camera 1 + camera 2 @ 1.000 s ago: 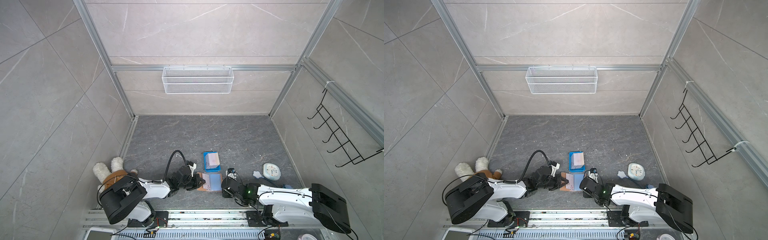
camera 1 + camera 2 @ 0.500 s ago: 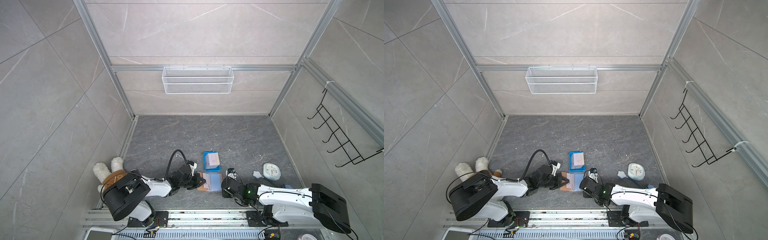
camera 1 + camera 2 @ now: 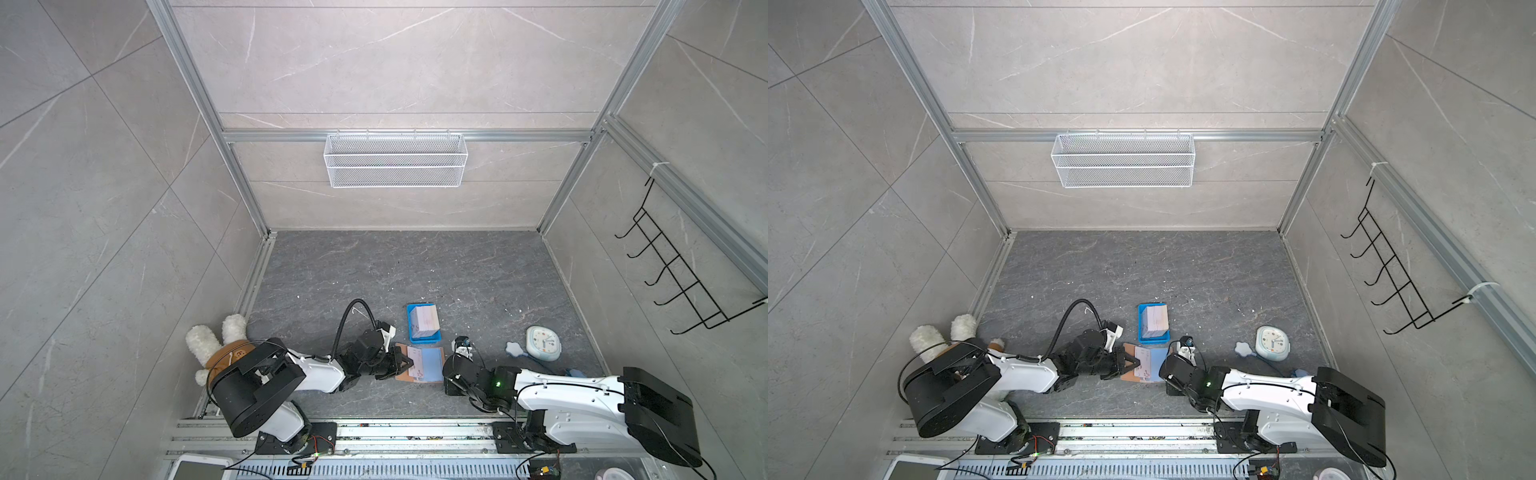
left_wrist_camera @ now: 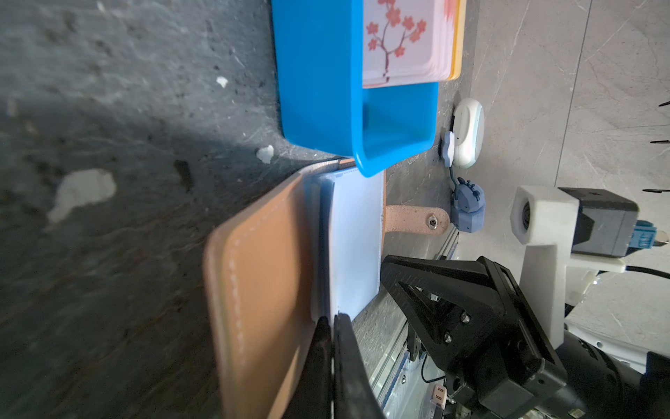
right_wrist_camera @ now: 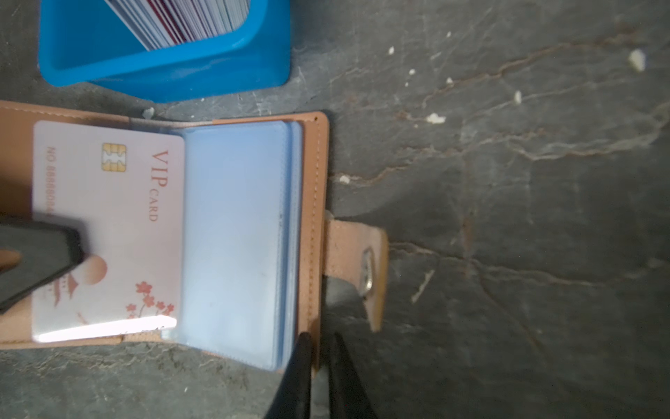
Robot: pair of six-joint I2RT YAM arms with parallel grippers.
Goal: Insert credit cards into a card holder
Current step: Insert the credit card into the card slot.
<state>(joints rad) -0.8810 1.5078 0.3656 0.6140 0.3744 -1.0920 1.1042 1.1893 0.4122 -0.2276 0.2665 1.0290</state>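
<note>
Low in the frame, just right of centre in both top views, the card holder [image 3: 432,365] lies open on the floor, directly below the blue tray [image 3: 411,330]. Its long axis runs left to right across the picture and its spine runs up and down. One credit card [image 3: 415,362] lies on its left half, long axis parallel to the spine. The left gripper [image 3: 409,366] meets the card from the left. The right gripper [image 3: 445,376] sits at the holder's lower right edge, its tips hidden.

In the left wrist view, the left gripper [image 4: 333,326] has its jaws pressed together on a thin pale edge beside the card holder [image 4: 261,272]. Whether that edge is card or sleeve is unclear here.

In the right wrist view, a finger [image 5: 40,250] of the left gripper overlaps the credit card [image 5: 127,217], so I judge the card pinched. Its chip end points toward the tray. The right gripper [image 5: 321,359] is closed to a narrow slit on the holder's cover corner, beside the sleeves [image 5: 235,235].

The likely failures:
- The card may skew in so small a pinch and jam at a sleeve mouth.
- The corner grip may slip, so that the holder slides under the push into the tray just beside it.
</note>
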